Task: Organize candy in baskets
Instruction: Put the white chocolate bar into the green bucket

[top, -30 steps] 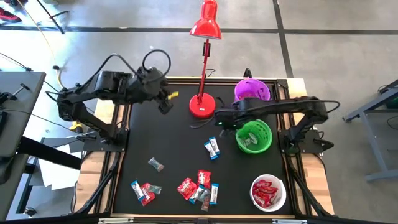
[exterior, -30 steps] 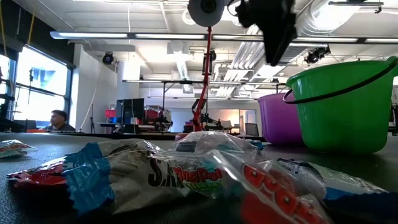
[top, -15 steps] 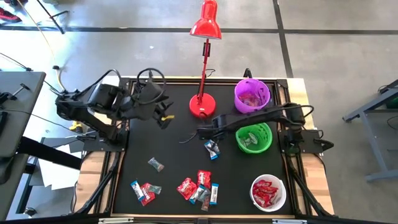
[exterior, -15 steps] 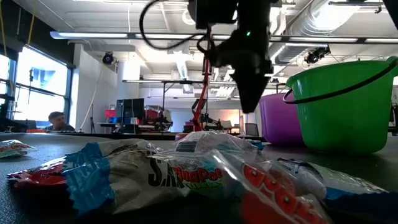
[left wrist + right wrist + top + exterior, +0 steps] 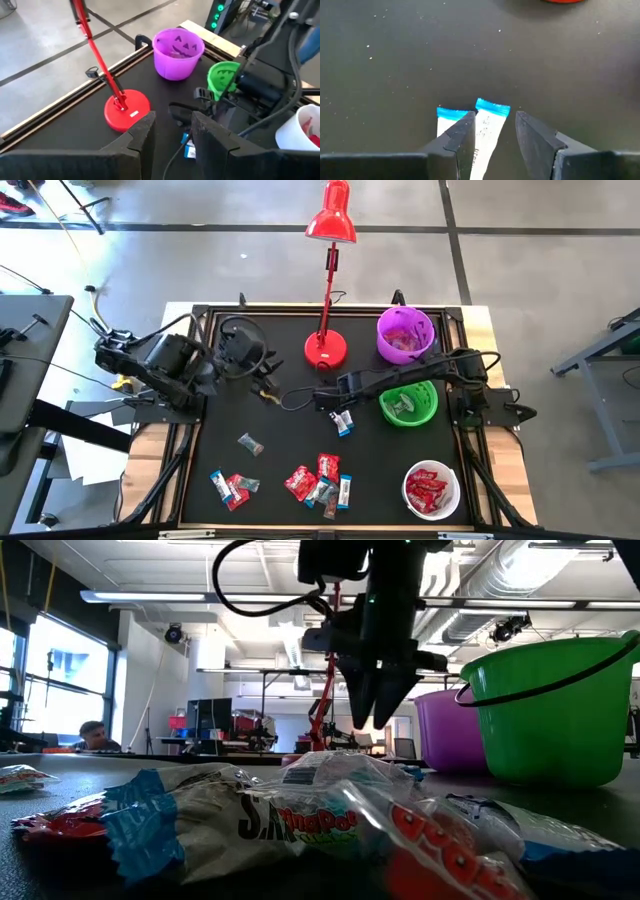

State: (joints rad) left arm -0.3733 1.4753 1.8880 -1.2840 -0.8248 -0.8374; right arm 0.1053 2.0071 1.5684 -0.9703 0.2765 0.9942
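I am holding the right gripper just above two blue-and-white candies mid-table, beside the green basket, its fingers spread and pinching nothing. My left gripper is waiting near the lamp base, fingers parted, empty.

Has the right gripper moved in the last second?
Yes. The right gripper swung from beside the green basket out toward the table's middle, over the blue-and-white candy.
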